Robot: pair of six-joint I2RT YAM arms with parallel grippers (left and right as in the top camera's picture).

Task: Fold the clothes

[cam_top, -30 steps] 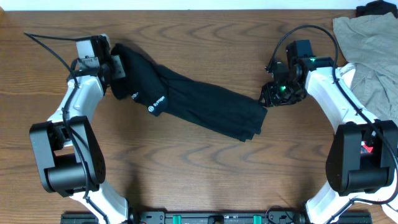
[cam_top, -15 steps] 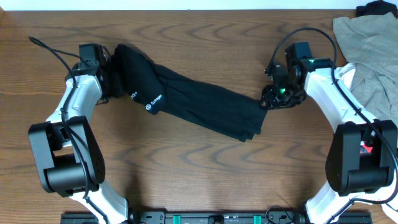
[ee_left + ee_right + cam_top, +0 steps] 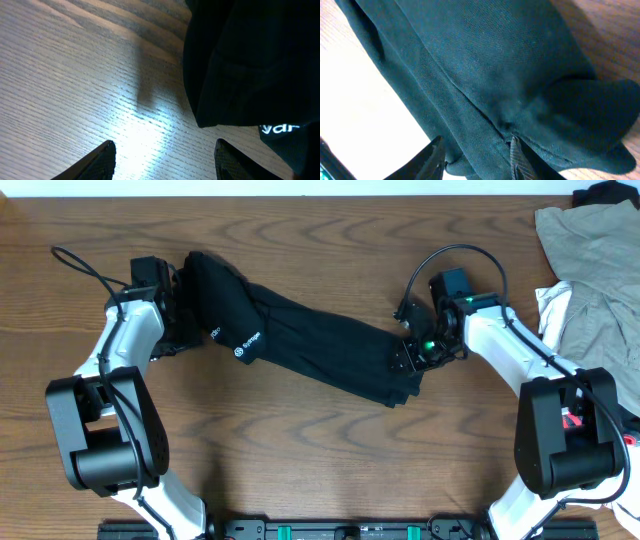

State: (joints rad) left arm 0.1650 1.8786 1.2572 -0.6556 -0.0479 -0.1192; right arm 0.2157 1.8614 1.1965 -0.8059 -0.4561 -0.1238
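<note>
One brown wood-grain counter (image 3: 300, 470) under everything, with a pale strip (image 3: 300, 188) along its far edge. On it, reaching from the left claw (image 3: 172, 315) to the right claw (image 3: 408, 358), the clothes (image 3: 310, 345): a single long black garment, lying slantwise, with a small white logo (image 3: 241, 352) nearer to the left claw than to the right.

Left claw just beside the thick bunched end of the clothes, with jaws apart. In the left wrist view, only bare, brightly lit counter (image 3: 75, 75) between the two fingertips (image 3: 107, 155); the clothes (image 3: 250, 65) ahead of them and off to one side, with white lettering (image 3: 277, 128) near the fabric's edge.

Right claw over the other, narrower end. In the right wrist view, fingertips (image 3: 434, 155) apart and layered folds of the clothes (image 3: 495, 65) running between them. Cannot tell whether pinched or only straddled.

Behind the right claw, on the side away from the clothes: a beige garment (image 3: 590, 260) at the counter's edge, a piece of white cloth (image 3: 550, 305) touching it, a small dark heap (image 3: 605, 192) in the far corner. Behind the left claw, a black cable (image 3: 88, 268) looping over bare counter.
</note>
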